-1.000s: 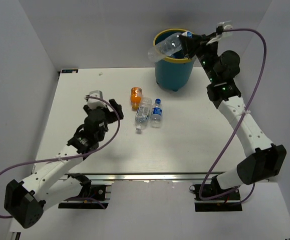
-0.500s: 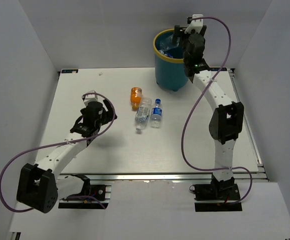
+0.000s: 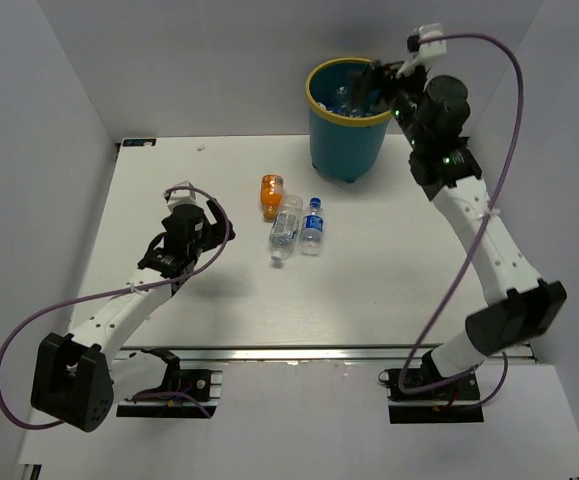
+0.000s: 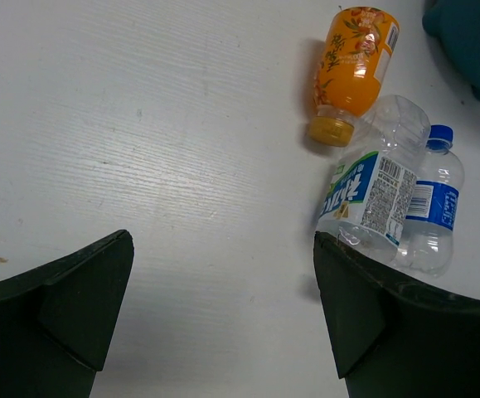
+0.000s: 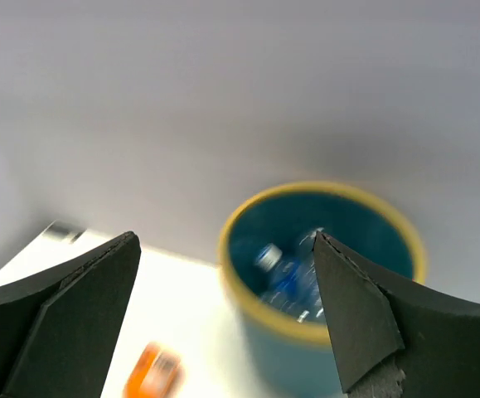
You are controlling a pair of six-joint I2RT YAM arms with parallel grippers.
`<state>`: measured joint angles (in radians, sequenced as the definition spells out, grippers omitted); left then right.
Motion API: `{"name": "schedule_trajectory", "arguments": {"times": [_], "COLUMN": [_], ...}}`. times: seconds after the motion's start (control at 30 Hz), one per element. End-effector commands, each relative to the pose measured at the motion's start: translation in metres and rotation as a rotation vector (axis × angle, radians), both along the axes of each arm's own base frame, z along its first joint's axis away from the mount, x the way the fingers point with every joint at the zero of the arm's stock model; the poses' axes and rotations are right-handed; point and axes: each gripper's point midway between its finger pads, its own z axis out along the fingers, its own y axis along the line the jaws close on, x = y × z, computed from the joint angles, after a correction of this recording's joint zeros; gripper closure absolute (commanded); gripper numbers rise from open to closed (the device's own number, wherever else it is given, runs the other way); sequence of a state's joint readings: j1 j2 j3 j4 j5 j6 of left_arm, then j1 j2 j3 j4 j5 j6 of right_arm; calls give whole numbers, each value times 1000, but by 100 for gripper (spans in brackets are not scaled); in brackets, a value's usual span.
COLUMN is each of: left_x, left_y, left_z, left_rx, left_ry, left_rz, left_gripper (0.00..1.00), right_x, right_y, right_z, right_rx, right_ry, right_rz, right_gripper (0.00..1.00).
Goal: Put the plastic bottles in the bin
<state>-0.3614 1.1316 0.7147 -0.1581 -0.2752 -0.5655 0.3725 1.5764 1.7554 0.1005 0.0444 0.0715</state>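
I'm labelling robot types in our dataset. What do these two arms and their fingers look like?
The left arm and right arm match: white links, black joint housings, black bases. A purple cable loops loosely beside each. Small green lights glow on the right arm. The fingers are dark, blunt wedges.

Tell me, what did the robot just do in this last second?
The right hand let go of its clear bottle, which dropped into the bin; the hand now stands open above it. The left hand, open throughout, pulled back slightly to its left. The three bottles on the table stayed put.
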Motion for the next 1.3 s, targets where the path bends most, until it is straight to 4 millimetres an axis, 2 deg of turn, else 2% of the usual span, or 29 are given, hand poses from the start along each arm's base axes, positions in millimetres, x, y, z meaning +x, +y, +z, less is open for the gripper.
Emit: {"name": "schedule_trajectory", "arguments": {"times": [0.0,0.03,0.07,0.13,0.17,0.27,0.3,0.37,0.4,0.47,0.5,0.57,0.6,0.67,0.7,0.73,0.8,0.83,0.87,0.9,0.97,1.0,1.07,1.13,1.17,1.23,1.27], "left_x": [0,0,-1,-1,-1,-1,-1,-2,-2,-2,-2,-2,-2,-2,-2,-3,-2,-2,-3,-3,-2,-3,-3,-4,-4,-4,-5], "left_y": [-1,-2,-2,-4,-4,-3,-3,-4,-5,-3,-2,-1,0,1,2,2,0,0,-1,-2,-1,0,2,4,5,7,7], "left_z": [1,0,-2,-3,-3,-3,-4,-5,-5,-6,-7,-5,-5,-4,-5,-5,-3,-3,-3,-3,-1,-2,-1,2,2,4,5], "left_rx": [-14,-15,-16,-19,-19,-21,-24,-31,-31,-24,-20,-17,-14,-11,-9,-10,-14,-17,-21,-23,-19,-15,-10,-7,-3,-2,-3], "left_ry": [-5,-4,3,3,5,0,-5,-8,-5,1,6,1,-1,-2,2,2,-7,-11,-13,-15,-17,-13,-17,-23,-22,-31,-35], "left_rz": [-8,-13,-18,-22,-22,-16,-19,-23,-24,-19,-15,-8,-6,0,1,3,-3,-6,-13,-18,-13,-8,-1,4,7,17,17], "left_gripper": [2,2,2,2,2,2,2,2,2,2,2,2,2,2,2,2,2,2,2,2,2,2,2,2,2,2,2], "right_x": [-28,-40,-54,-68,-75,-66,-64,-59,-52,-46,-41,-36,-36,-36,-36,-36,-37,-46,-48,-46,-47,-47,-49,-49,-50,-52,-55], "right_y": [45,47,57,68,68,65,69,79,85,88,90,92,94,93,92,89,90,89,91,93,90,89,86,85,84,89,88], "right_z": [-116,-127,-181,-209,-247,-293,-316,-330,-345,-360,-375,-386,-398,-409,-418,-421,-417,-424,-419,-406,-403,-395,-386,-351,-321,-282,-254], "right_rx": [-94,-75,-91,-16,-14,68,52,50,40,40,42,49,57,61,61,62,99,125,148,176,181,181,177,185,168,162,131], "right_ry": [314,343,451,514,592,709,758,777,804,839,867,883,909,933,952,959,955,972,954,916,912,898,873,793,715,611,525], "right_rz": [154,150,173,196,191,96,93,112,111,87,74,60,58,36,28,7,9,14,36,53,41,41,49,75,107,178,205], "right_gripper": [11,11,11,11,11,11,11,11,11,11,11,11,11,12,16,17,28,33,39,51,60,70,78,84,84,84,84]}}
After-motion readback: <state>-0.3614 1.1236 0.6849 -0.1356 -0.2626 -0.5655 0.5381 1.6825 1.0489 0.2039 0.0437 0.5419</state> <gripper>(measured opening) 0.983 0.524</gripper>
